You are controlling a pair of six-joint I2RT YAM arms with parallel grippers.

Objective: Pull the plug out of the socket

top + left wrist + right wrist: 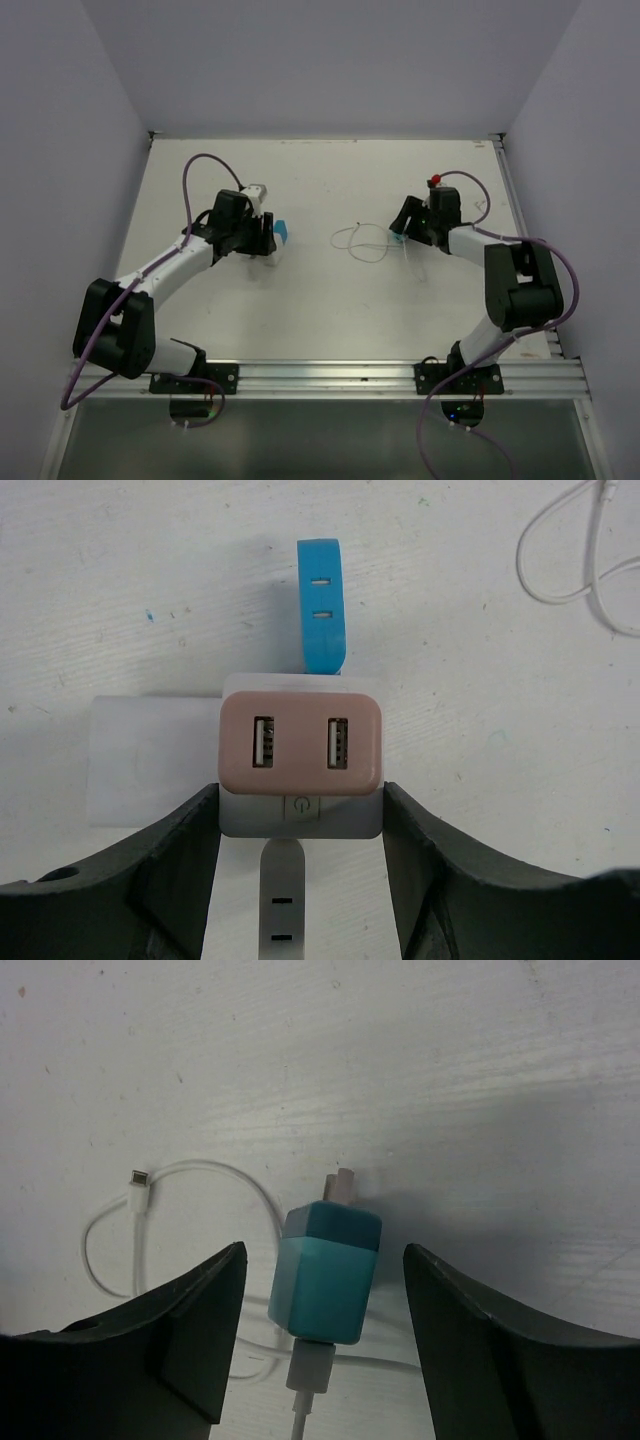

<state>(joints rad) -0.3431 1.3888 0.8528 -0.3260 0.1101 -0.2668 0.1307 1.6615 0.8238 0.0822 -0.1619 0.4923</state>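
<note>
The socket (300, 750) is a white cube with a pink face bearing two USB ports, a blue flap (321, 605) on its far side and a grey flap (282, 900) on its near side. My left gripper (300, 805) is shut on the cube's two white sides, left of the table's centre (275, 238). The plug (325, 1280), a teal block with two metal prongs pointing away, lies on the table apart from the socket. My right gripper (325, 1260) stands open around it, with a gap on each side. The plug's white cable (270, 1200) runs from its near end.
The white cable loops loosely over the middle of the table (362, 243), between the two arms. White walls enclose the table at the left, back and right. An aluminium rail (330, 378) runs along the near edge.
</note>
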